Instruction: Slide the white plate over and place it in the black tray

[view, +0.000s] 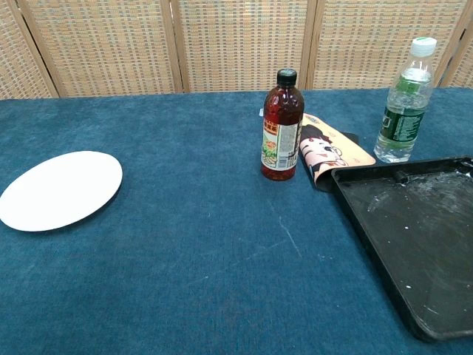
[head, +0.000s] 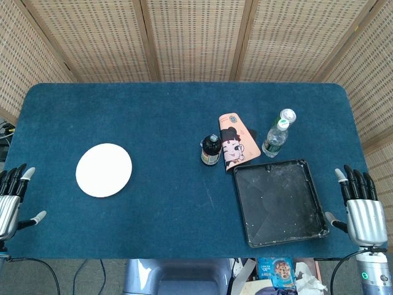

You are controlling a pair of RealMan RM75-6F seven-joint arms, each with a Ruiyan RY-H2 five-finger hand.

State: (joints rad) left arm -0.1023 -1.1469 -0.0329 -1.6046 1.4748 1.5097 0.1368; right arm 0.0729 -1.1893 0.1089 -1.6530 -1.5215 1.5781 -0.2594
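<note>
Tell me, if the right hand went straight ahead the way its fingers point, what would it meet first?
Probably nothing: the right hand points up the table's bare edge, passing right of the black tray.

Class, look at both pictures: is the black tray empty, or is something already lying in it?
Empty. The black tray shows only whitish smears; the white plate lies apart on the table's left.

We see a dark sauce bottle (view: 280,126) upright on the blue counter (view: 207,244), cartoon-printed mat (view: 329,150) lying just beside it, clear water bottle (view: 404,102) standing near
</note>
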